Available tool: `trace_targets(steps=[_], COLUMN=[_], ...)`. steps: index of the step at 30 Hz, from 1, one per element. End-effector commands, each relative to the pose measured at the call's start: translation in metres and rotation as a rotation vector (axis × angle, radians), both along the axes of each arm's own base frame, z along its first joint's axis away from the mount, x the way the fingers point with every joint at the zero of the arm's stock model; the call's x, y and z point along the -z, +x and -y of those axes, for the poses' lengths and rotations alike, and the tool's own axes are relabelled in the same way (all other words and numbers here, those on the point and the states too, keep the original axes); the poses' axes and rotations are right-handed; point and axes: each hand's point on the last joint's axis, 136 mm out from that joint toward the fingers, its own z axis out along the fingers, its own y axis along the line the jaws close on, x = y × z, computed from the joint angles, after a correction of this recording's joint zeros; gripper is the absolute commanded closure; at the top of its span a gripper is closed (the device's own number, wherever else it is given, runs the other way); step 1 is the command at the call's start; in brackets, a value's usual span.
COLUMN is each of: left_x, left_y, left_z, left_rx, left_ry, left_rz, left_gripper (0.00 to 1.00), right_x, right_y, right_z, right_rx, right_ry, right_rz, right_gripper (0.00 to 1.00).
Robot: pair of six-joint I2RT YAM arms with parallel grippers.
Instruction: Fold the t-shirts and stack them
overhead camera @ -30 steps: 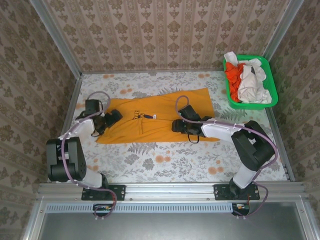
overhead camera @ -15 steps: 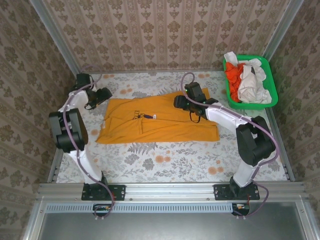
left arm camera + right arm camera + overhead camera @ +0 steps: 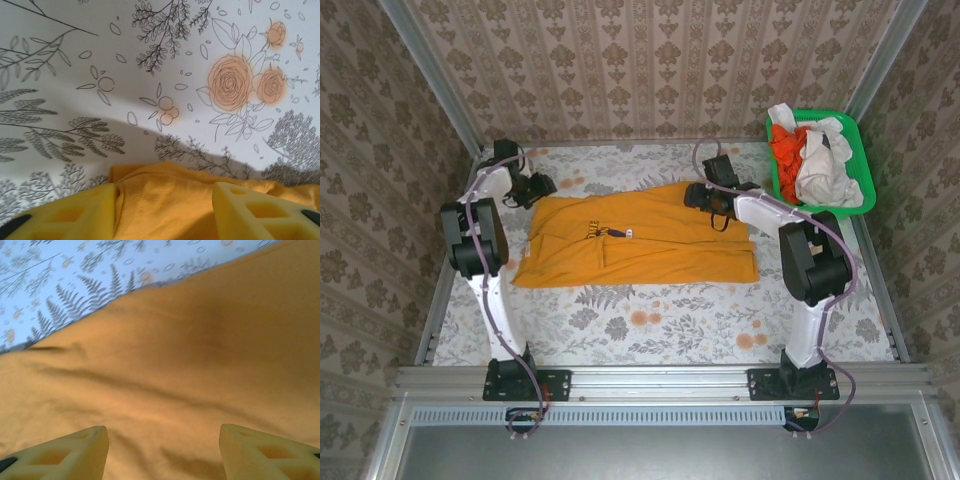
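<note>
Green basket [image 3: 820,211] beside mustard t-shirt [image 3: 640,240]

Mustard t-shirt [image 3: 640,235]: soft knit cloth, matt, fine weave visible close up, lightly creased.
Table cover [image 3: 650,320]: smooth matt sheet printed with flowers and ferns; cloth or paper cannot be told.
Basket [image 3: 817,210]: green plastic, slightly glossy.
Basket t-shirts [image 3: 820,165]: crumpled matt cloth, white and red-orange.
Left gripper fingers [image 3: 260,210]: yellow plastic, matt, faintly grainy.
Right gripper fingers [image 3: 60,450]: pale yellow matt plastic.
Frame rails [image 3: 660,380]: metal, dull sheen.
Walls [image 3: 650,60]: patterned paper, matt.
</note>
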Motion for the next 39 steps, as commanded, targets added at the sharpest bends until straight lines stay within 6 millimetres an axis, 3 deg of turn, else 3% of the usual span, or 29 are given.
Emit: trace_targets(steps=[1, 12, 18, 27, 39], left_x=[0.002, 0.011, 0.014, 0.016, 0.016], left_y=[-0.005, -0.007, -0.008, -0.010, -0.006], left_z=[0.004, -0.003, -0.016, -0.027, -0.023], left_rx=[0.020, -0.006, -0.041, -0.069, -0.058], left_ry=[-0.011, 0.007, 0.022, 0.017, -0.009], left_rz=[-0.033, -0.039, -0.033, -0.030, -0.018], left_gripper=[0.57, 1.00, 1.00, 1.00, 1.00], right_x=[0.005, 0.022, 0.032, 0.043, 0.072], right_y=[0.010, 0.049, 0.072, 0.088, 0.092], right_z=[0.016, 0.055, 0.085, 0.106, 0.111], right_rx=[0.019, 0.097, 0.207, 0.327, 0.336], right_ry=[-0.038, -0.113, -0.167, -0.254, -0.257], right_rz=[-0.022, -0.059, -0.106, -0.151, -0.249], right_gripper=[0.38, 0.38, 0.40, 0.51, 0.56])
